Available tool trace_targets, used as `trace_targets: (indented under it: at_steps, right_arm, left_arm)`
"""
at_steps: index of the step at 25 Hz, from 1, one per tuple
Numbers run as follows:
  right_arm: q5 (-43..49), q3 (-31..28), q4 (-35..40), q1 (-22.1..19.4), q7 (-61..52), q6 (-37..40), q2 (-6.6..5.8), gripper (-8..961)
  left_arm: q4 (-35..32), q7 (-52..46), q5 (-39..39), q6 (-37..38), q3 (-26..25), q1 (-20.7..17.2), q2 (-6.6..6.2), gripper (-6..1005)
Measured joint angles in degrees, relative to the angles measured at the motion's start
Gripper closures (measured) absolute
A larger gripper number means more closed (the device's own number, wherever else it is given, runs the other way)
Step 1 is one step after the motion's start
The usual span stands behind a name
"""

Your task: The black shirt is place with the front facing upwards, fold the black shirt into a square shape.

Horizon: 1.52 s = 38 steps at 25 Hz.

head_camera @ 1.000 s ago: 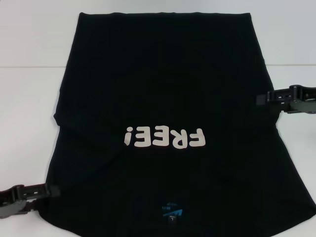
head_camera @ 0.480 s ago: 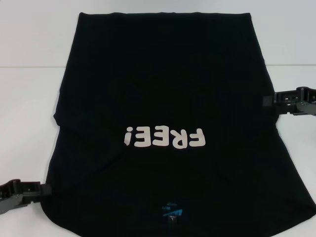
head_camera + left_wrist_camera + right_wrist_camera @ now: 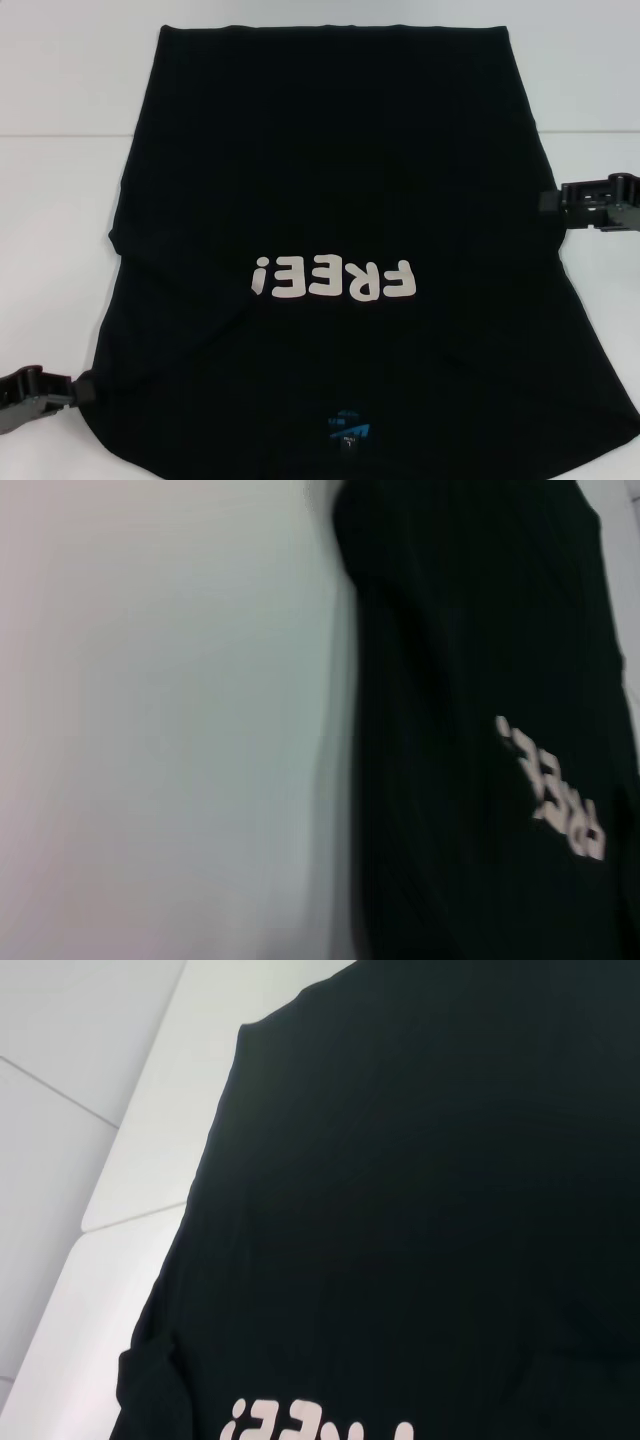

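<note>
Flat, black shirt [image 3: 330, 200] front-up, off-white "FREE!" lettering [image 3: 333, 279].

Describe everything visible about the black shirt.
The black shirt is plain, soft-looking cloth spread flat on the white table, front up. Off-white "FREE!" lettering reads upside down in the head view; a small blue neck label sits near the robot-side edge. Both side edges lie spread out, with slight creases. The left gripper sits at its near left edge and the right gripper by its right edge; contact is unclear.
</note>
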<state>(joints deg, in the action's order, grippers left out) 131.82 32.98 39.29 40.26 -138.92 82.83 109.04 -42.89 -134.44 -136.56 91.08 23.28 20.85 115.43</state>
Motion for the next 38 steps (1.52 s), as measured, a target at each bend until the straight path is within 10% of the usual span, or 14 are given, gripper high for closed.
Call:
trace_targets:
  at_steps: [3,22,38]
  right_arm:
    - [0.0,-1.0,-0.2,-0.6,1.7,-0.2,0.0,337]
    - [9.9,-0.2,4.6,-5.0,-0.7,13.8,-2.62,333]
    - [18.0,0.9,4.3,-6.0,0.2,13.7,-0.88,328]
  left_arm:
    - [0.4,3.3,1.9,2.3,-0.8,-0.3,-0.12,973]
    - [0.8,7.0,5.9,6.6,-2.6,1.8,-1.08,972]
    - [1.1,6.9,6.0,4.6,-2.7,3.0,-0.97,972]
